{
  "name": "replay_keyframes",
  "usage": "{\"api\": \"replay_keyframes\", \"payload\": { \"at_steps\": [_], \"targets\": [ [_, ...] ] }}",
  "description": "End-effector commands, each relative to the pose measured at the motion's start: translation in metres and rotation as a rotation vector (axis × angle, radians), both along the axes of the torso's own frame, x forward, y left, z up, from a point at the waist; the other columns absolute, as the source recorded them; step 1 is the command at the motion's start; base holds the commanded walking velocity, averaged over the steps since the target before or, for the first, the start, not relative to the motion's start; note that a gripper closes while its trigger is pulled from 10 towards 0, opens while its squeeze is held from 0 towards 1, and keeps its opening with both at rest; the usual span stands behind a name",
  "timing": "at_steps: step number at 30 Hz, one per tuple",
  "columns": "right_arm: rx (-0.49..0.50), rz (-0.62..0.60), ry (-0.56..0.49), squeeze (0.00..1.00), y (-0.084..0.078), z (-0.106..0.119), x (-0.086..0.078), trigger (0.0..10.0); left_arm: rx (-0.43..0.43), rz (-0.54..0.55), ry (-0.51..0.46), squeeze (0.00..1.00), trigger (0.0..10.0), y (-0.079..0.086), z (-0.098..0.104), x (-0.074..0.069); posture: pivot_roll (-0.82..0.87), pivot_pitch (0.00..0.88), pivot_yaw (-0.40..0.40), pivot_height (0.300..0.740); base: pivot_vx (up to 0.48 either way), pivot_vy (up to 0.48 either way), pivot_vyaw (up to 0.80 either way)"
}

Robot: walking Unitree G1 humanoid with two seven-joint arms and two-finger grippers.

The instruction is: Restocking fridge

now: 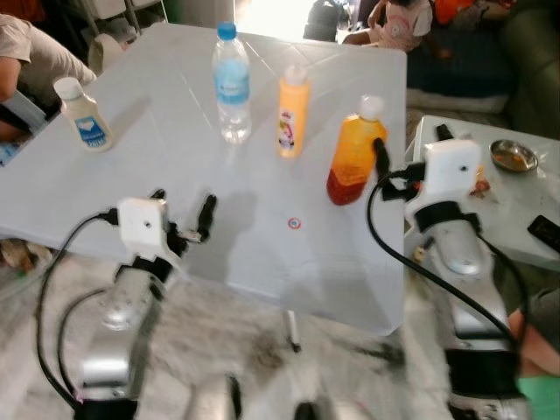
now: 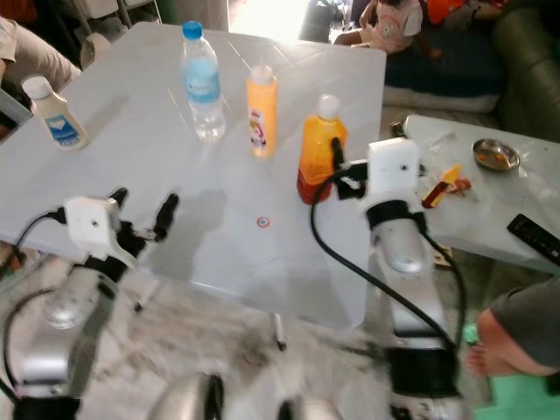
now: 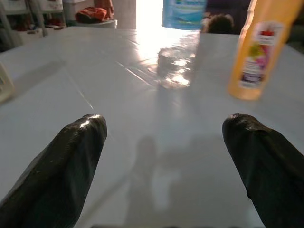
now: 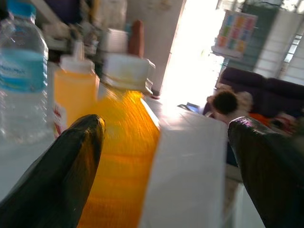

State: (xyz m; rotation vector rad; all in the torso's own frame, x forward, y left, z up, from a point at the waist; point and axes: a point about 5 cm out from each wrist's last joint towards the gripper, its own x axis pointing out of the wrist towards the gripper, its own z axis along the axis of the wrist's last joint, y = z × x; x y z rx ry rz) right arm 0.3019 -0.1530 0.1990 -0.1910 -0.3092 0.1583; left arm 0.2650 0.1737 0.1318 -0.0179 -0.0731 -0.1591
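Right wrist view: the right gripper (image 4: pixel 161 156) has its fingers spread wide, and the orange-red bottle (image 4: pixel 121 156) stands just past them, nearer one finger, so it looks lined up for a grab
Right gripper from above: it sits at the table's right edge, right beside that bottle (image 1: pixel 354 157), nothing held
Left gripper (image 1: pixel 182 214): jaws wide and empty, low over the near part of the white table (image 1: pixel 140 175), probably waiting its turn
Stock to move: water bottle (image 1: pixel 232 83), yellow-orange juice bottle (image 1: pixel 292 112) and small white bottle (image 1: pixel 84 114) all stand upright, apart from one another
Fridge: I can't spot one
Risk: an off-centre close could tip the bottle
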Motion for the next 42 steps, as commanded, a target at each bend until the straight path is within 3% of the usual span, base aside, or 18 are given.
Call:
{"api": "replay_keyframes", "payload": {
  "at_steps": [1,12,25,26,27,32,33,34,35,42],
  "targets": [
    [0.004,0.011,0.006,0.0,-0.003,-0.001,-0.001,10.0,0.0,-0.009,-0.007,0.0,10.0,-0.004,0.001,-0.001,0.02,0.145,-0.013,0.74,0.0,0.0,0.0],
    [0.0,0.086,0.033,0.0,0.011,-0.011,-0.013,10.0,0.001,-0.014,-0.011,0.0,10.0,-0.004,0.002,-0.002,0.02,0.148,-0.014,0.74,0.0,0.0,0.0],
    [0.018,0.146,0.018,0.0,0.021,-0.005,-0.015,10.0,0.007,-0.015,-0.011,0.0,10.0,-0.005,0.001,-0.001,0.02,0.148,-0.011,0.74,0.0,0.0,0.0],
    [0.023,0.146,0.016,0.54,0.021,-0.005,-0.015,10.0,0.007,-0.015,-0.01,0.0,10.0,-0.005,0.001,-0.001,0.02,0.149,-0.012,0.74,0.0,0.0,0.0],
    [0.019,0.139,0.009,1.0,0.02,-0.004,-0.013,10.0,0.007,-0.016,-0.008,0.0,10.0,-0.006,0.001,-0.001,0.02,0.149,-0.012,0.74,0.0,0.0,0.0],
    [0.024,0.124,-0.005,1.0,0.017,0.001,-0.006,10.0,0.006,-0.018,-0.007,0.0,10.0,-0.006,0.001,-0.001,0.02,0.151,-0.011,0.74,0.0,0.0,0.0],
    [0.029,0.116,-0.01,0.67,0.015,0.005,-0.001,10.0,0.006,-0.018,-0.008,0.0,10.0,-0.006,0.001,-0.001,0.02,0.151,-0.011,0.74,0.0,0.0,0.0],
    [0.029,0.116,-0.01,0.67,0.015,0.005,-0.001,10.0,0.006,-0.018,-0.008,0.0,10.0,-0.006,0.001,-0.001,0.02,0.151,-0.011,0.74,0.0,0.0,0.0],
    [0.052,0.12,-0.01,0.0,0.015,0.008,0.005,10.0,0.007,-0.017,-0.009,0.0,10.0,-0.006,0.001,-0.001,0.02,0.151,-0.011,0.74,0.0,0.0,0.0],
    [0.084,0.12,-0.025,0.0,0.015,0.019,0.016,10.0,0.011,-0.026,-0.016,0.0,10.0,-0.007,0.003,-0.002,0.03,0.153,-0.013,0.74,0.0,0.0,0.0]
  ]
}}
